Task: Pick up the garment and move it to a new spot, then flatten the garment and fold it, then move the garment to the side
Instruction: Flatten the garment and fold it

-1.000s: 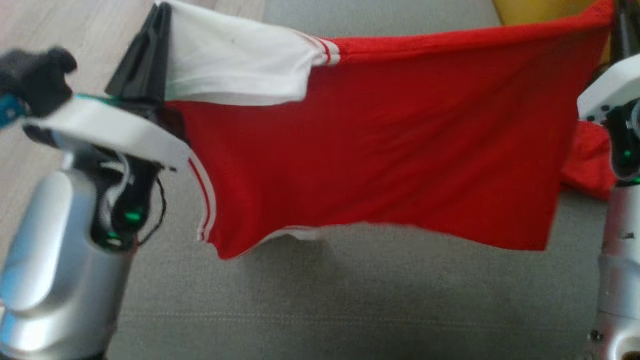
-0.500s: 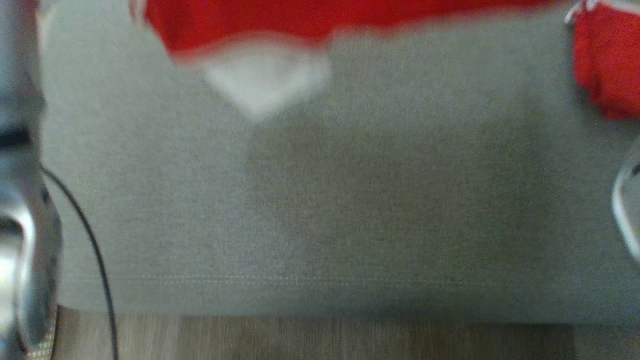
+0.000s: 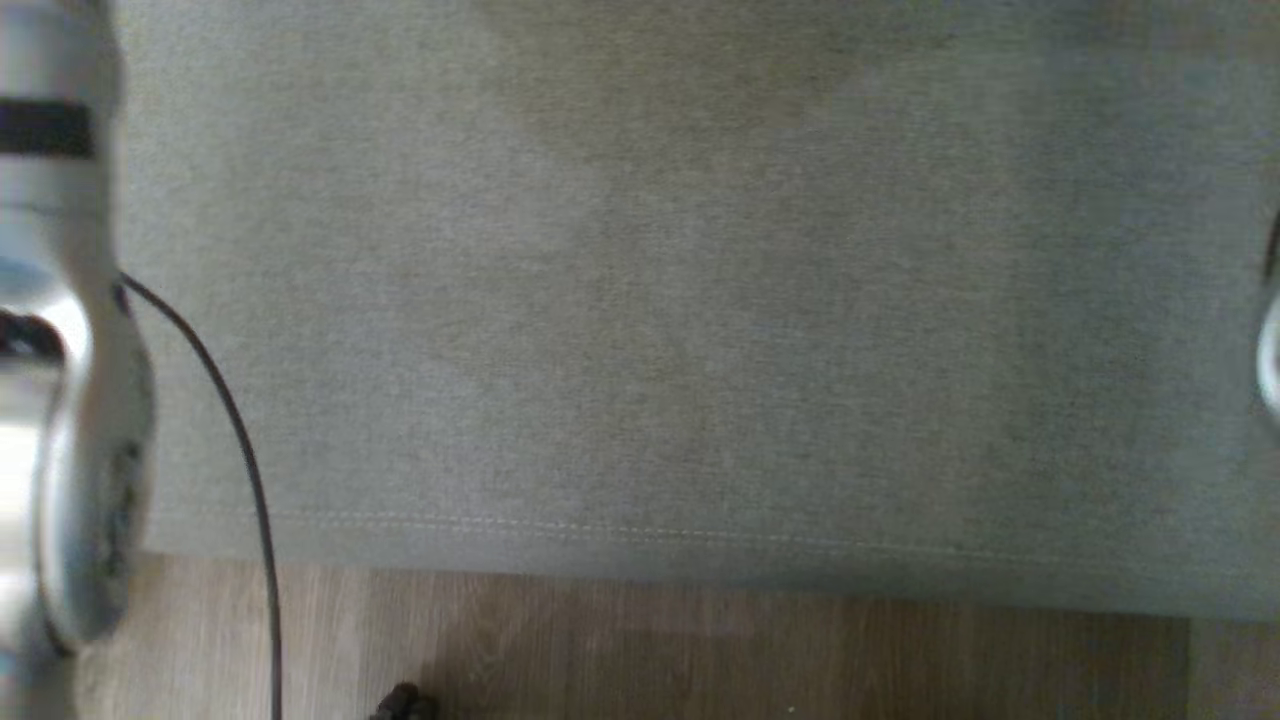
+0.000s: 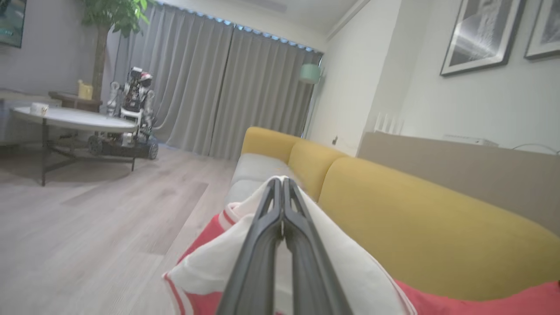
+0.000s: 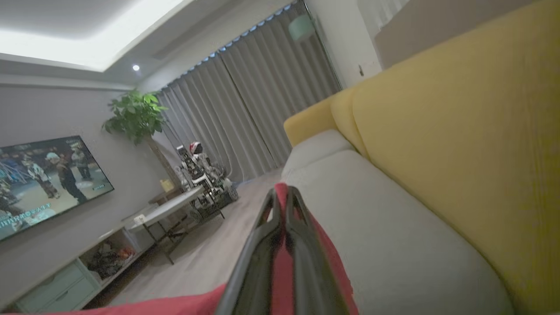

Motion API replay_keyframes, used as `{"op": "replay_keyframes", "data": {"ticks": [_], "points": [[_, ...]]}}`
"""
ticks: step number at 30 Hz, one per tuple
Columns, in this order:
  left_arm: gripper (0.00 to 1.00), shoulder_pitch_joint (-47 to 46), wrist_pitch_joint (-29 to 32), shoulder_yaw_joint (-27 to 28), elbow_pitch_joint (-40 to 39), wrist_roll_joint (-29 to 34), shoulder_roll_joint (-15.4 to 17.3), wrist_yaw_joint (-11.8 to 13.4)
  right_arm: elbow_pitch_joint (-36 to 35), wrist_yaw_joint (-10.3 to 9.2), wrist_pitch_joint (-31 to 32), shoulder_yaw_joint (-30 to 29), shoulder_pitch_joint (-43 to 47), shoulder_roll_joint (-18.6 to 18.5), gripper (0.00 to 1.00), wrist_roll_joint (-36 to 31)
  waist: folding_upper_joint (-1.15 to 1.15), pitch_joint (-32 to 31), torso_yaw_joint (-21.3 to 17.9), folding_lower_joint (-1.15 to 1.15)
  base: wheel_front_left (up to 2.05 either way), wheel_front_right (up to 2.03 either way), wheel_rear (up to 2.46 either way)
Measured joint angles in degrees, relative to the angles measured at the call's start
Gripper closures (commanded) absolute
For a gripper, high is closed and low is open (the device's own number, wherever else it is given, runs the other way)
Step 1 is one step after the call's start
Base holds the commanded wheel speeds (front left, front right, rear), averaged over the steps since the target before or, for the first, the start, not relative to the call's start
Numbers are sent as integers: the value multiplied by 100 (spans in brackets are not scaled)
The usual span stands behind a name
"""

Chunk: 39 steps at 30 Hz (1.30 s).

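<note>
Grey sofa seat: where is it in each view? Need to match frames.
Head view: grey sofa seat covers top and middle, wood floor below.
Left wrist view: small patch at centre, left of yellow backrest.
Right wrist view: lower right, under yellow backrest.
Shared landmark: wood floor.

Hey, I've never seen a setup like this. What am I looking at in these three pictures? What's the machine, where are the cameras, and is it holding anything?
This is a wheeled robot with two arms. One picture comes from a camera on its head, looking down at a grey sofa seat and the wooden floor. The silver shape at the left edge is its left forearm.

The other two pictures come from a camera on each wrist, looking along that arm's two dark fingers. The left end effector is shut on the white part of a red and white garment. The right end effector is shut on its red cloth. The yellow sofa back runs beside both.
</note>
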Motion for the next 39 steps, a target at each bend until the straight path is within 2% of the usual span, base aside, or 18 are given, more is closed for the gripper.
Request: {"op": "replay_keyframes", "data": {"ticks": [2,9,16,22,33,39], "points": [[100,341,-43,-68,220,1,-42,-112,325,0,1,-7,396,1,100,21,0,-13,66,0,0,0,0],[100,1633,-46,-332,887,-63,-188,-271,1183,0,151,-4,1439,-41,100,191,0,-286,166,0,0,0,0],[100,2737,41,-572,1366,-301,-160,-342,1439,0,745,188,2180,-183,100,198,0,-830,188,0,0,0,0],[100,3399,305,-1112,1161,-494,-34,-361,1508,0,1470,489,2825,-254,100,156,0,-1319,192,-1,0,0,0],[100,4289,676,-1893,424,-1011,452,-378,1488,0,1896,1250,3302,-498,100,166,0,-1810,219,-1,0,0,0],[100,4699,884,-2186,67,-1325,782,-379,1389,0,2382,1748,3701,-516,100,404,1,-2034,196,-1,0,0,0]]}}
